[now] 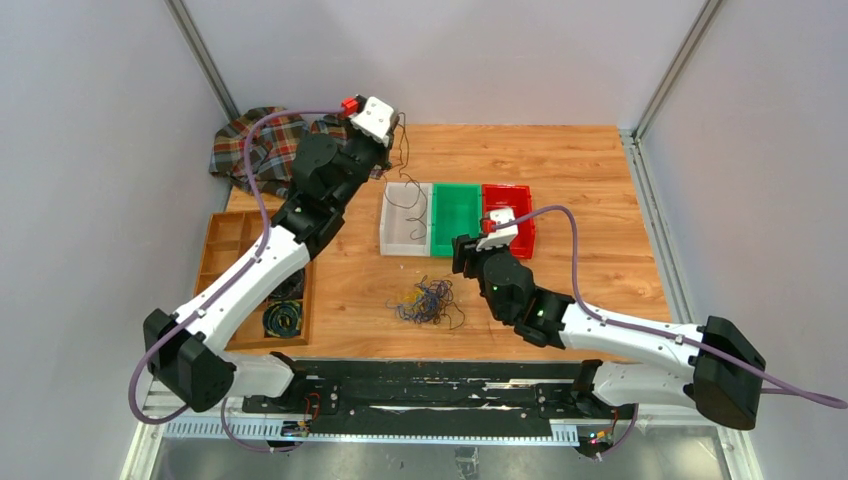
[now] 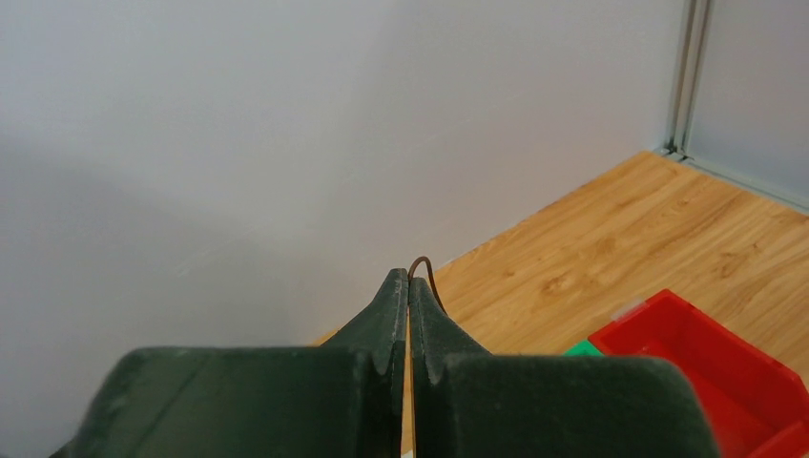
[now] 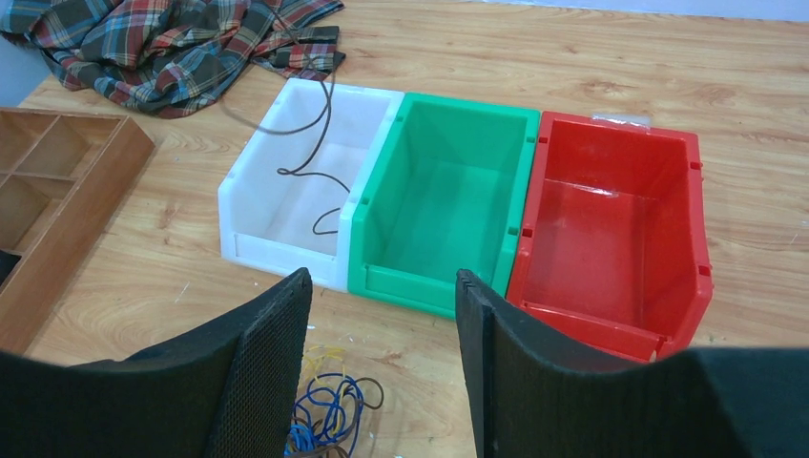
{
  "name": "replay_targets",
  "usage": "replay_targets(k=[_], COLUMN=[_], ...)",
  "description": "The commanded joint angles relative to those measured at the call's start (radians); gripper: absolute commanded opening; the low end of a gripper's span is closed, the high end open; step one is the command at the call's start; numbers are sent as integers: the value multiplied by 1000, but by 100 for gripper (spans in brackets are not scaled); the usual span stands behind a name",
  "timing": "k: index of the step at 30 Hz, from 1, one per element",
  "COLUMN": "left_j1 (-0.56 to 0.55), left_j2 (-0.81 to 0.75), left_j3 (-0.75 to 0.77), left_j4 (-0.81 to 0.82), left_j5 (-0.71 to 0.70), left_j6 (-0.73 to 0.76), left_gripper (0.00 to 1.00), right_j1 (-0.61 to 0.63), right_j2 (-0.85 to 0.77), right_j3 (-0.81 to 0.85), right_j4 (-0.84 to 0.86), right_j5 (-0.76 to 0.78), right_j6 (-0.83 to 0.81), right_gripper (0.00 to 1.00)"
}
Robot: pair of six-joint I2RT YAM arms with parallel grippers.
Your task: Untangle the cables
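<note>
A tangle of thin blue, yellow and dark cables lies on the wooden table, in front of three bins. It also shows low in the right wrist view. My left gripper is raised at the back, shut on one dark brown cable. This cable hangs down with its lower end curled inside the white bin. My right gripper stands open well above the table, right of the tangle and in front of the green bin. Nothing is between its fingers.
The white bin, green bin and red bin stand side by side mid-table. A plaid cloth lies at the back left. A wooden compartment tray holding black coiled bundles sits at the left edge.
</note>
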Motion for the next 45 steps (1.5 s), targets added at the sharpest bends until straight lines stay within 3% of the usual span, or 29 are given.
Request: replay_targets(k=[1,19,30,35,40,45], left_j1=[4,-43,-4,25,26,26], left_j2=[56,149,194,214,250,282], left_j3=[23,-6,-40,-55,-74,-99], left_j4=[48,42,-3,-2,-3,-8], left_j5=[14,38,-138,-131,-75,-29], left_j6=[-27,-127,-99,-103,-69,73], left_gripper=[1,1,1,1,1,1], right_j1=[-16,-40,-50,-58,-66,-71], right_j2=[-37,-115,-129,-116,-96,-88], right_j3=[-32,-109,-120,-120,-113,-105], right_j4=[-10,-15,-19,-20,-19,-29], right_j5=[24,44,40,36,27,23], right_j6=[14,49,54,54,63,48], right_gripper=[57,56,56,56,56,56])
